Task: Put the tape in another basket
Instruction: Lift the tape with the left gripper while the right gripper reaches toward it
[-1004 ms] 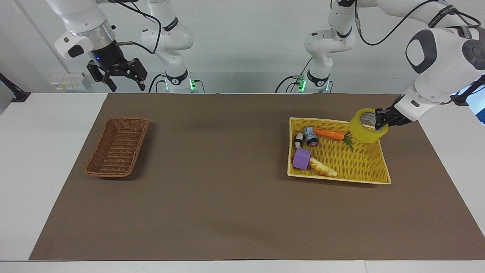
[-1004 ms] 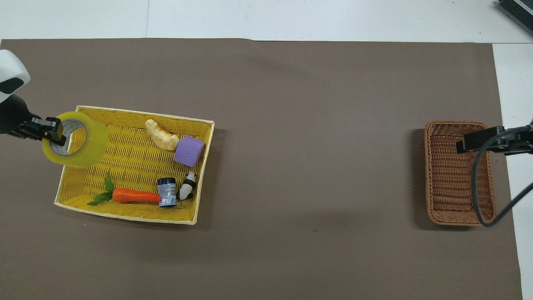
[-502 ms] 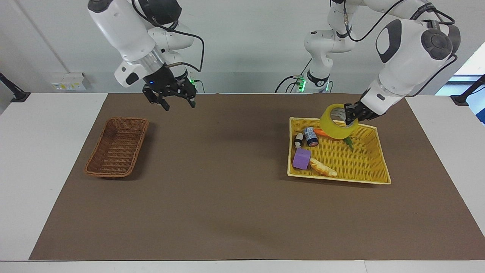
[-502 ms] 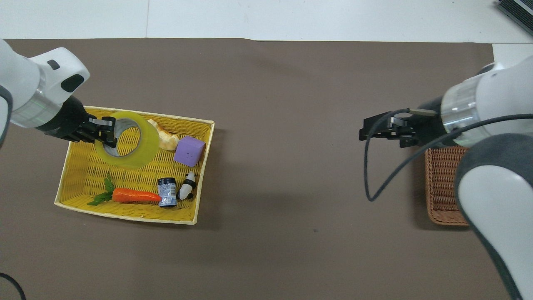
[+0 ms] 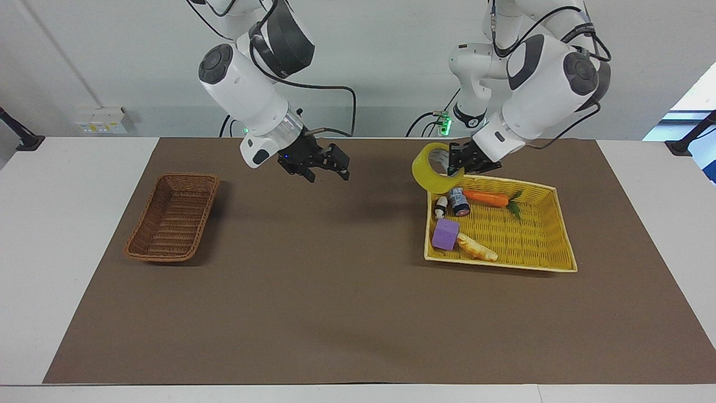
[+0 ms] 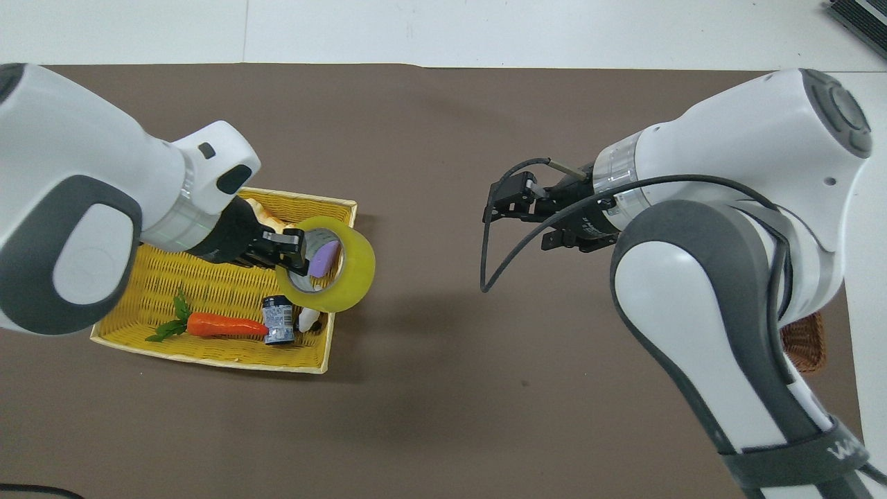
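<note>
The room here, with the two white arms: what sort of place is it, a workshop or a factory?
Probably a robotics lab. Two arms are mounted at a plain table with a brown mat, handling toy-like props in a yellow basket, against bare walls.

The left arm reached in from its base at the robots' end of the surface, its forearm sloping down toward the middle. The left gripper (image 5: 454, 162) (image 6: 296, 253) hung in the air with its wrist pointed steeply down, its fingers (image 6: 299, 244) clamped on the wall of the tape (image 5: 433, 167) (image 6: 337, 272), one finger inside the ring. The right arm bent over from its own base, elbow high, forearm angled down toward the middle. The right gripper (image 5: 329, 170) (image 6: 504, 206) hovered above the bare brown surface, pointed toward the left gripper, its fingers spread wide and holding nothing. The two grippers were apart.
</note>
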